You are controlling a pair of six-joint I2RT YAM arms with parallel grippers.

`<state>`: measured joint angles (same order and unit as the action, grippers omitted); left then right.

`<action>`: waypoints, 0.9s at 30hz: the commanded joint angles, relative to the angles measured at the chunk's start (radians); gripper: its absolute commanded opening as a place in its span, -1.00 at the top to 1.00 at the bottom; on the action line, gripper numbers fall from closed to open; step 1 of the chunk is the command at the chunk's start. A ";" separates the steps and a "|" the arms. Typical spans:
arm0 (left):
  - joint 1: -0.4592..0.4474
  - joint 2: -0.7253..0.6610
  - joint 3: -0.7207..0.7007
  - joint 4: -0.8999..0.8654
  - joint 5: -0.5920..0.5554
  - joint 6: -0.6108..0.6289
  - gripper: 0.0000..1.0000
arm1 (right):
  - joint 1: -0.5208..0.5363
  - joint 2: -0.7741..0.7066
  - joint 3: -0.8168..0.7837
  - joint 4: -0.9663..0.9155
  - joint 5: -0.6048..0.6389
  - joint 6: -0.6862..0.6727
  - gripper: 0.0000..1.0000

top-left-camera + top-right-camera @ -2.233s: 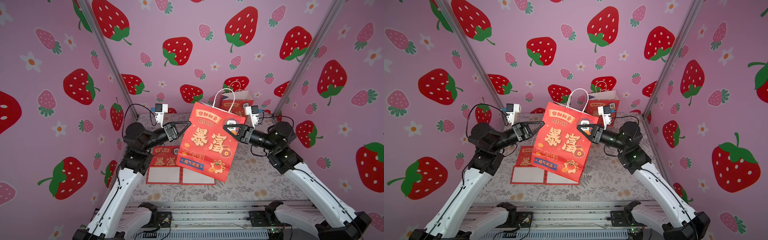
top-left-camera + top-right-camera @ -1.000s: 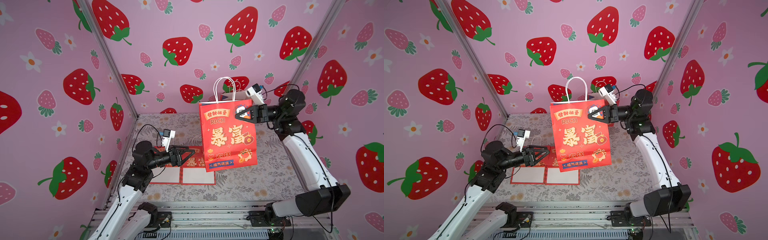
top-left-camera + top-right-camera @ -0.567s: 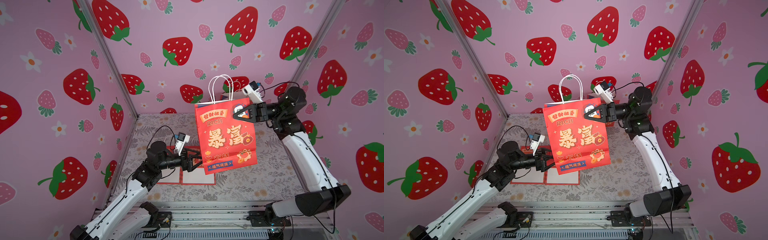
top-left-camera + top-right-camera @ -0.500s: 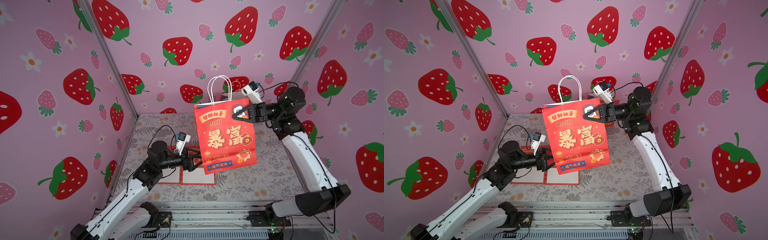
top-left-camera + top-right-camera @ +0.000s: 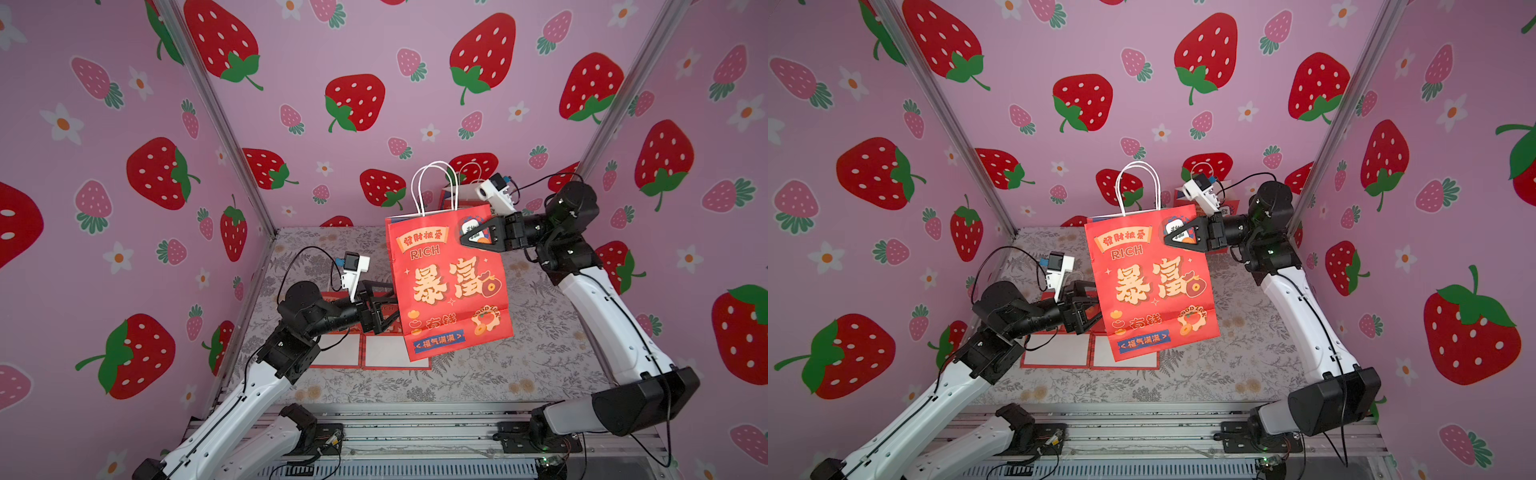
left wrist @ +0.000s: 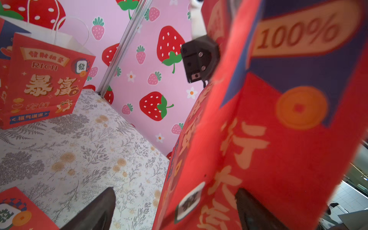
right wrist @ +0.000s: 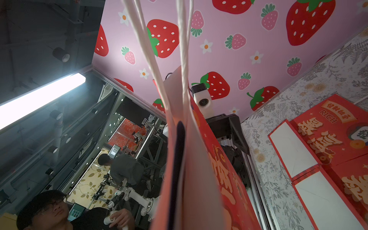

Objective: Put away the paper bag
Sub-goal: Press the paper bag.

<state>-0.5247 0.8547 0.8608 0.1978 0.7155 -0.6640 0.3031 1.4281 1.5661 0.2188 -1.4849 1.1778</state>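
**Red bag hangs over the table, pinched at one corner**

On the left, the left gripper [image 5: 390, 305] reaches in low from the side, level with the lower half of the bag [image 5: 449, 291]; its fingers [image 6: 95, 211] stand wide apart and hold nothing. In the left wrist view the bag's near edge sits in the gap between them, one finger out over the table [image 5: 519, 361], the other against the red side panel; whether either touches the paper I cannot tell.

Under that gripper, two flat bags [image 5: 365, 353] lie side by side on the floral cloth, white bottoms toward the front; the hanging bag hides part of the right-hand one in both top views.

In the middle the bag is up in the air, clear of the table, printed face toward the front and tilted a little, its lower right corner the farthest out; the white handles [image 5: 434, 183] stand up from its mouth, which looks pressed nearly flat in the right wrist view.

On the right, the right gripper [image 5: 465, 239] comes in level from the side, its fingers clamped together on the bag's top right corner; that is the only grip carrying it.

Behind that corner, a back bag [image 6: 45, 79] stands upright on the table near the rear wall, well apart from the flat bags.
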 commanded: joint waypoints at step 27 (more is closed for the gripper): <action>0.070 0.085 0.187 0.216 0.028 -0.251 -0.96 | 0.008 -0.130 -0.134 -0.072 0.066 -0.149 1.00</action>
<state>-0.4580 0.9222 0.9916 0.3840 0.7189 -0.8959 0.3027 1.3376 1.4425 0.1722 -1.4288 1.0798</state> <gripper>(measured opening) 0.981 0.049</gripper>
